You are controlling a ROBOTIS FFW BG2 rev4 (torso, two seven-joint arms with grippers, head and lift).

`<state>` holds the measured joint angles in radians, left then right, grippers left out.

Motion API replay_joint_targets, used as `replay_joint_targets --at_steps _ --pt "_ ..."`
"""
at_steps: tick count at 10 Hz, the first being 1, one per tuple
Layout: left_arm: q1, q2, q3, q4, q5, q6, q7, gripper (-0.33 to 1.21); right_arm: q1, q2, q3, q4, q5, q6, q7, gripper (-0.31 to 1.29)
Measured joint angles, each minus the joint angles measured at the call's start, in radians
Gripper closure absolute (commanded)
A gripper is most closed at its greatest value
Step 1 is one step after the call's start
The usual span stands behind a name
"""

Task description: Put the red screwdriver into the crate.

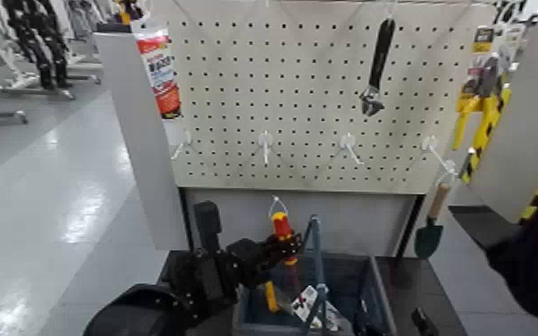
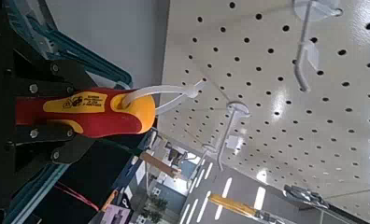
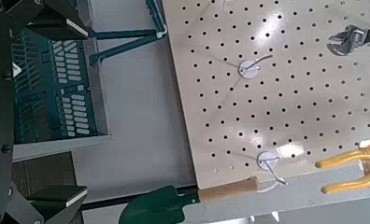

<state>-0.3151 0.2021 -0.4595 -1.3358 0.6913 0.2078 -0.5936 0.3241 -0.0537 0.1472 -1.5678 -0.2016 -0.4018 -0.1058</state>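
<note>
The left hand (image 1: 283,246) grips the red screwdriver (image 1: 282,234) upright above the crate (image 1: 362,279); handle lettering is unreadable. Right hand: open and empty.

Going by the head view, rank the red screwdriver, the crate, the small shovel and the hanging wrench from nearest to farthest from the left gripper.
1. Red screwdriver: clamped upright in the left gripper.
2. Crate: directly below and beside the gripper, hoop handle just to its right.
3. Small shovel: hanging low at the pegboard's right edge.
4. Wrench: high on the pegboard, up and to the right.
</note>
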Motion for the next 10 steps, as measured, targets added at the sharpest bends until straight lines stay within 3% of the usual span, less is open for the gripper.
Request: replay_joint_targets --at_steps 1,2,4,5,7,10 --pt "0.001 -0.001 -0.013 0.028 0.028 -0.012 0.006 1.18 0.000 -0.001 0.000 0.001 -0.001 -0.001 0.000 0.13" --pt "0.004 -0.001 -0.030 0.061 0.079 -0.023 0.022 1.05 -0.001 -0.001 0.000 0.001 -0.002 -0.001 0.001 0.13" --pt "0.016 0.002 -0.078 0.119 0.239 -0.048 0.086 0.23 -0.001 -0.002 0.000 0.003 -0.002 -0.002 0.002 0.13" --pt "0.026 0.003 -0.092 0.125 0.284 -0.069 0.108 0.09 -0.001 -0.002 0.000 0.003 -0.003 -0.002 0.002 0.13" --pt "0.032 0.005 -0.092 0.102 0.286 -0.089 0.117 0.13 -0.001 -0.002 0.000 0.003 -0.004 -0.002 0.002 0.13" --pt "0.049 0.008 -0.044 0.027 0.201 -0.115 0.145 0.13 0.001 0.000 0.000 0.003 -0.004 0.001 0.002 0.13"
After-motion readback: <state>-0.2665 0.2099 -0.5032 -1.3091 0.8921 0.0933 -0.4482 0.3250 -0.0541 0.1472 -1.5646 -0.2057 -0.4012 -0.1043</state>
